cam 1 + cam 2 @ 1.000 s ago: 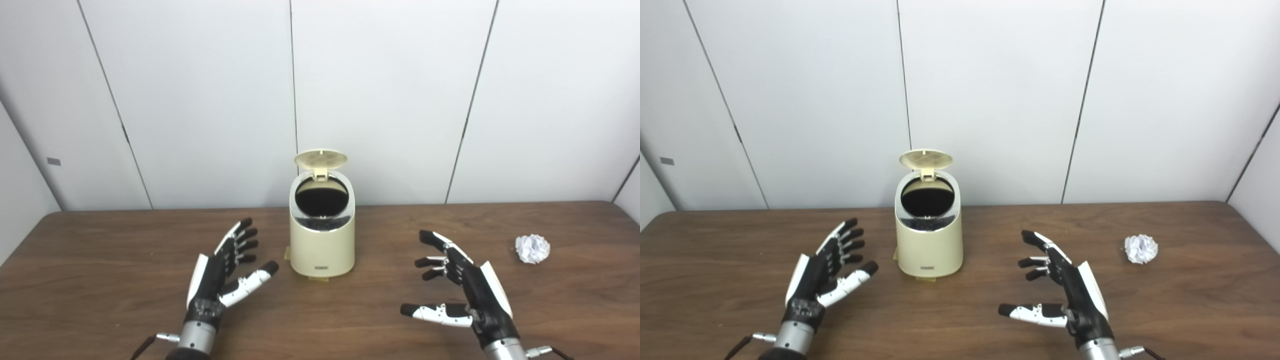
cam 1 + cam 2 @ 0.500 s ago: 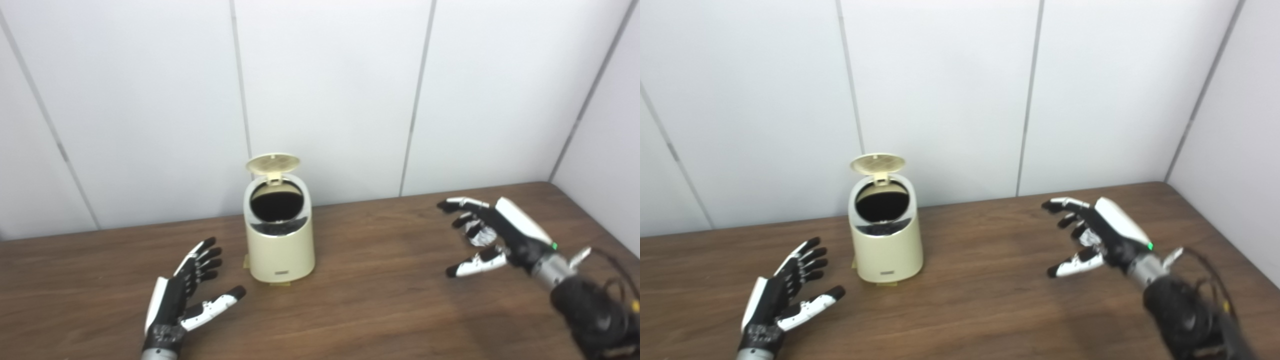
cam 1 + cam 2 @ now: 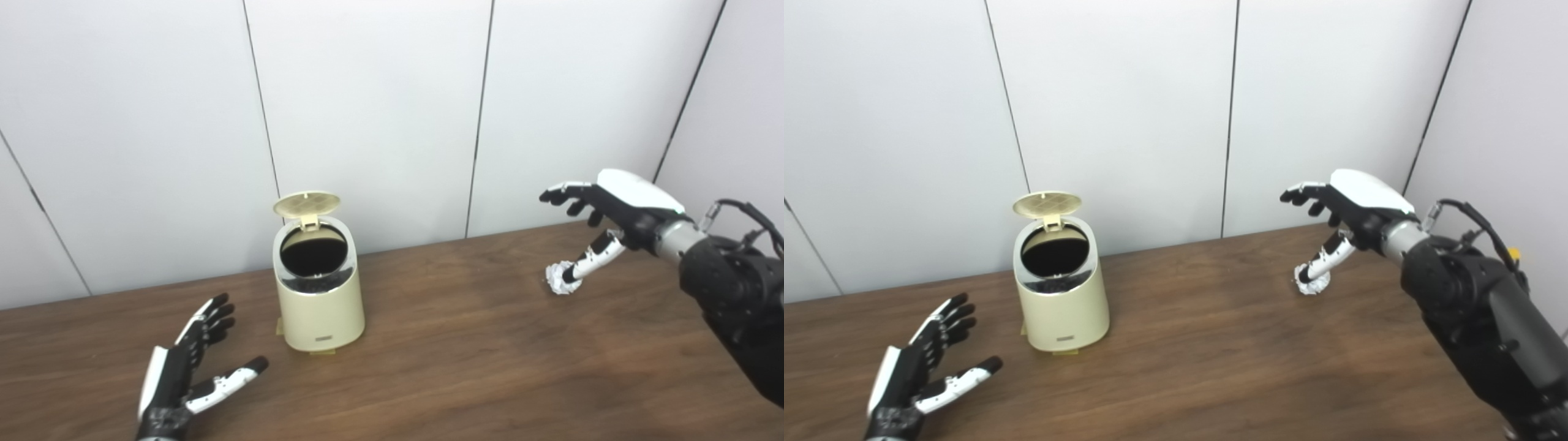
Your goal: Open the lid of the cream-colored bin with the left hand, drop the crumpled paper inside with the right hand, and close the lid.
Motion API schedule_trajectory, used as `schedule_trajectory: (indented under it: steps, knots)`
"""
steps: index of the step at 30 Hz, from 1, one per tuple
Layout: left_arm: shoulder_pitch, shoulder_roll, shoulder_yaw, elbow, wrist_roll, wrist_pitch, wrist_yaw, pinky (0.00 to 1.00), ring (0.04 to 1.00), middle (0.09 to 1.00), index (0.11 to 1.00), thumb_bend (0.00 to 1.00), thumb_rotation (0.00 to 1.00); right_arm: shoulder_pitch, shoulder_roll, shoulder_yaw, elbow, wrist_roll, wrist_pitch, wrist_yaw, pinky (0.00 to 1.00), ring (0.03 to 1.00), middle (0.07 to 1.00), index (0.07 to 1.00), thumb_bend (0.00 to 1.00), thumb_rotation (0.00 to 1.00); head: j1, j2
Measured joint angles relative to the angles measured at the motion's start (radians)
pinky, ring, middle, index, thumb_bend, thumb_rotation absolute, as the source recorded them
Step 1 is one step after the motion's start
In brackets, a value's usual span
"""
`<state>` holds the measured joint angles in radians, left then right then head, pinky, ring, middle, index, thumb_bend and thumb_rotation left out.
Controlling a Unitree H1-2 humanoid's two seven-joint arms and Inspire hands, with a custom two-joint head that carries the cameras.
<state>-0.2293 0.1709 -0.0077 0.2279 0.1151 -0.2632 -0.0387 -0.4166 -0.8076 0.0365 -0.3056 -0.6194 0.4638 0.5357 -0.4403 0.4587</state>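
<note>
Left hand: nearest the camera, low at the front left of the desk, palm turned inward, fingers spread and released, holding nothing. Well apart from the bin, to its front left.

Cream-colored bin: upright on the desk, mid-depth, left of centre. Lid stands raised on its rear hinge, ribbed underside showing. Round opening is dark inside; contents cannot be made out. A small tan piece shows at the foot of the bin, front and left side.

Right arm: reaches in from the right edge, dark sleeve with cabling near the wrist.

Right hand: raised above the far right of the desk, back of hand upward, fingers spread and released, grasping nothing. Thumb points down toward the paper; its tip does not touch it.

Crumpled paper: lies on the desk below the right hand, well apart from the bin.

Behind: white panelled wall.
</note>
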Motion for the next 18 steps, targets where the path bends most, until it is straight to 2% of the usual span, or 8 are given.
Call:
schedule_trajectory:
  steps: [3,6,8,15,18]
  knots:
    - [-0.002,0.002,0.001,0.006,-0.002,-0.001,-0.002,0.81,0.833,0.869,0.932,0.80,0.17,-0.015,-0.018,0.048,0.068,-0.049,-0.001,0.024,0.63,0.744,0.802,0.809,0.86,0.00,-0.002,0.000]
    - [-0.002,0.005,0.003,0.006,-0.004,-0.002,-0.004,0.78,0.833,0.869,0.930,0.80,0.16,-0.027,-0.034,0.082,0.126,-0.084,-0.007,0.032,0.54,0.679,0.788,0.801,0.86,0.00,-0.005,0.002]
    - [-0.001,0.009,0.003,0.006,-0.004,-0.002,-0.007,0.78,0.830,0.868,0.927,0.80,0.17,-0.052,-0.038,0.105,0.171,-0.105,-0.022,0.033,0.52,0.669,0.789,0.801,0.87,0.01,-0.008,0.003]
    - [-0.001,0.010,0.002,0.005,-0.004,-0.002,-0.010,0.77,0.826,0.872,0.930,0.80,0.16,-0.149,-0.040,0.205,0.301,-0.196,-0.053,0.055,0.67,0.801,0.825,0.823,0.85,0.09,-0.012,0.014]
    - [-0.001,0.012,0.002,0.002,-0.003,0.001,-0.011,0.75,0.825,0.885,0.930,0.80,0.17,-0.192,-0.037,0.234,0.370,-0.214,-0.064,0.070,0.59,0.748,0.847,0.850,0.89,0.18,-0.008,0.018]
